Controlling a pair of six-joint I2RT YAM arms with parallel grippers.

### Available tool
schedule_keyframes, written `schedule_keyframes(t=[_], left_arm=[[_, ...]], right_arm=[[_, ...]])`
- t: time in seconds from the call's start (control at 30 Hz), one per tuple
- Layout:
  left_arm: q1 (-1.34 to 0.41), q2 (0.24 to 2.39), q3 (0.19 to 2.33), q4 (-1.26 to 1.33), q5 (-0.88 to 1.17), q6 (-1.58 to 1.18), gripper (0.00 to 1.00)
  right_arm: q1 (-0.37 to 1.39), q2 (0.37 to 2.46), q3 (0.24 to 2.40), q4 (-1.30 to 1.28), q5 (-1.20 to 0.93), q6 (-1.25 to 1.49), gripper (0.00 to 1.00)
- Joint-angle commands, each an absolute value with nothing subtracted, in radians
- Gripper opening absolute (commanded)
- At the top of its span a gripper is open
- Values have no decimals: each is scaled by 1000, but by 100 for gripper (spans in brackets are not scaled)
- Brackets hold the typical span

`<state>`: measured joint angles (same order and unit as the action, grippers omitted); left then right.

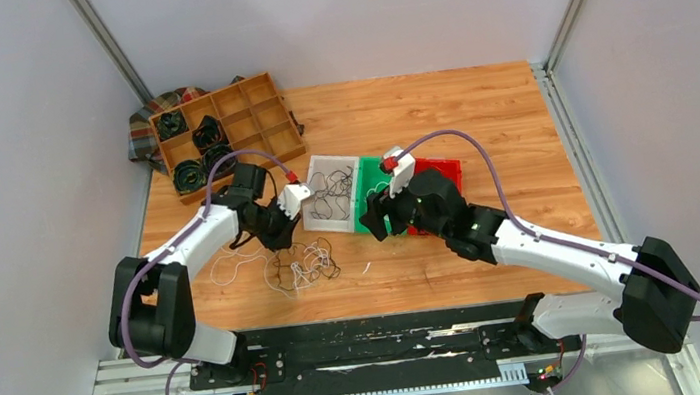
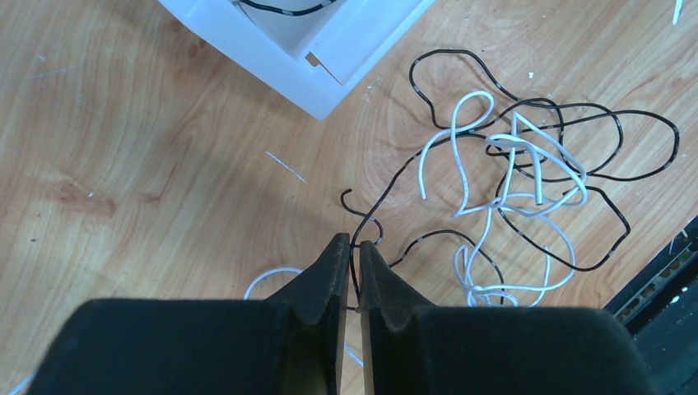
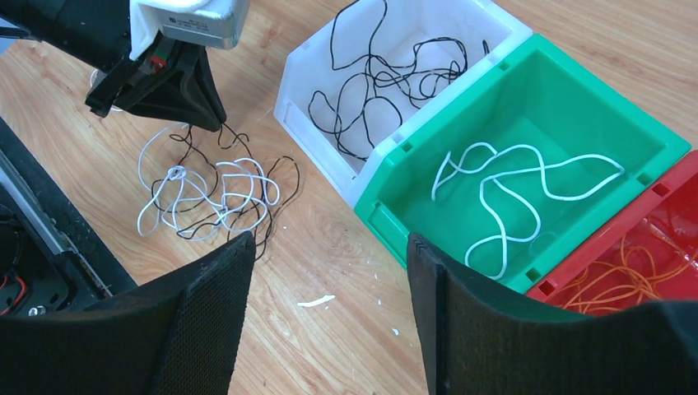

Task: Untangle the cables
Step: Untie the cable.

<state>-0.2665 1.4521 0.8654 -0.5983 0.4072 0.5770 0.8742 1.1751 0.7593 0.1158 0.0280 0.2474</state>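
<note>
Cables (image 3: 214,193): light, limp tangle beside white bin (image 3: 317,152) | left gripper (image 2: 351,247) pinching one black cable (image 2: 380,200) near its free end, a sensible hold | right gripper (image 3: 329,247) released, empty

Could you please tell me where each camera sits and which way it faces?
Top external: above and behind the bases, looking down on the table; left arm and right arm show.
Left wrist: facing down at the cable tangle; left gripper pinches a black cable.
Right wrist: facing the white bin, green bin, red bin; its open right gripper frames the bottom.
Shared: both wrist views show tangle and white bin.
</note>
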Motion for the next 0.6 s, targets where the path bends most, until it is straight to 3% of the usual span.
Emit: schedule_keyframes(t=[0.0,0.07,0.3,0.5,0.57], left_arm=[[-278,1413,857,-599,443,561,13],[-277,1371,856,-619,461,561,17],[-282,1322,823,-613,443,568,52],[-287,1388,828,-557,412,555,55],[-289,1404,832,-548,403,556,53]], right_arm=[[889,1173,801,122,61,246,72],[888,1161,794,142,59,244,77],[888,1158,776,179,70,263,81],[889,1129,750,210,64,254,81],[888,1118,739,219,60,249,81]])
